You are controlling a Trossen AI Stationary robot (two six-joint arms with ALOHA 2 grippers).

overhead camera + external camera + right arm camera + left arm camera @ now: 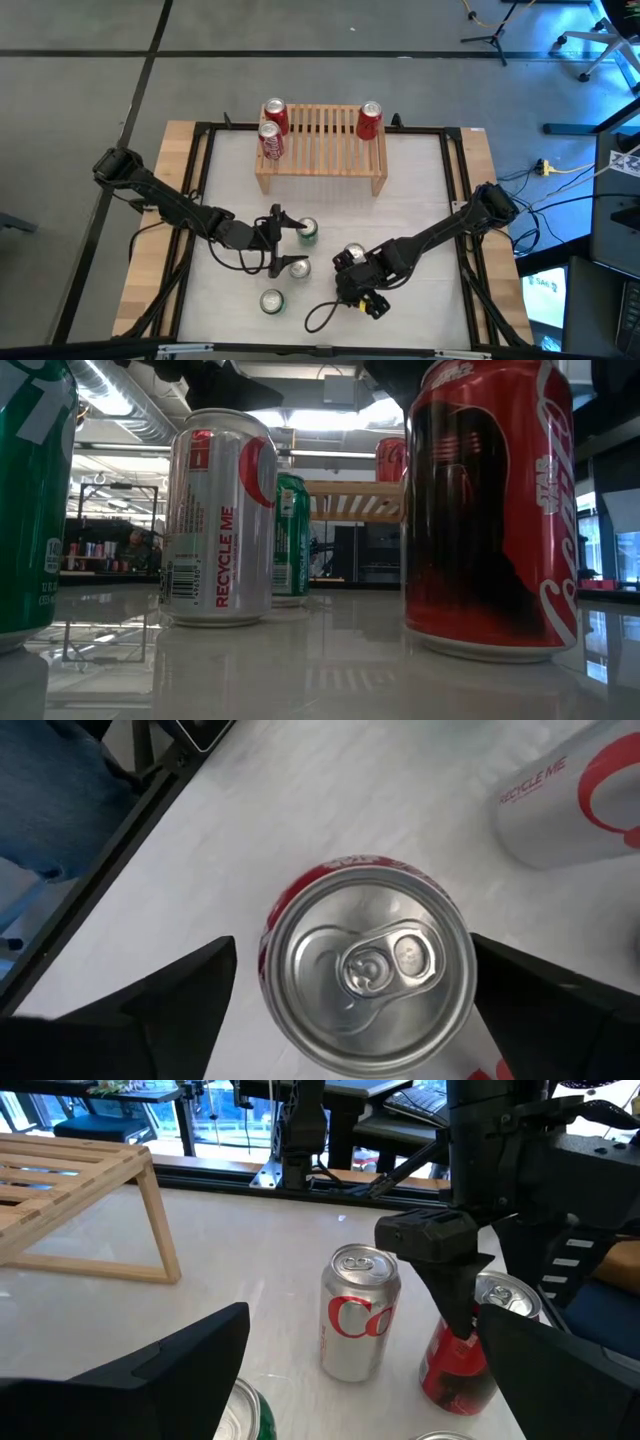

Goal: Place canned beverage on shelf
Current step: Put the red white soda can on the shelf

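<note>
A red can (pixel 365 965) stands upright on the white table, directly below my right gripper (pixel 355 1010). The gripper is open and points steeply down, one finger on each side of the can's top. In the left wrist view the same red can (pixel 462 1370) stands under that gripper's fingers. My left gripper (pixel 285 242) is open and nearly level, just short of a green can (pixel 307 232). It touches nothing. The shelf (pixel 320 150), a light-wood slatted rack, stands at the far edge and carries three red cans (pixel 275 113). My right gripper comes at the red can from above, its fingers beside the can's upper rim. One finger (pixel 180 1005) stands apart from the can. The other finger (pixel 530 990) lies close to the can's side (pixel 462 955), and I cannot tell whether it touches.
A silver can (pixel 353 250) stands just beyond my right gripper. Another silver can (pixel 298 268) and a second green can (pixel 272 301) stand near my left gripper. A black frame (pixel 200 150) borders the table. Bare table lies between the cans and the shelf.
</note>
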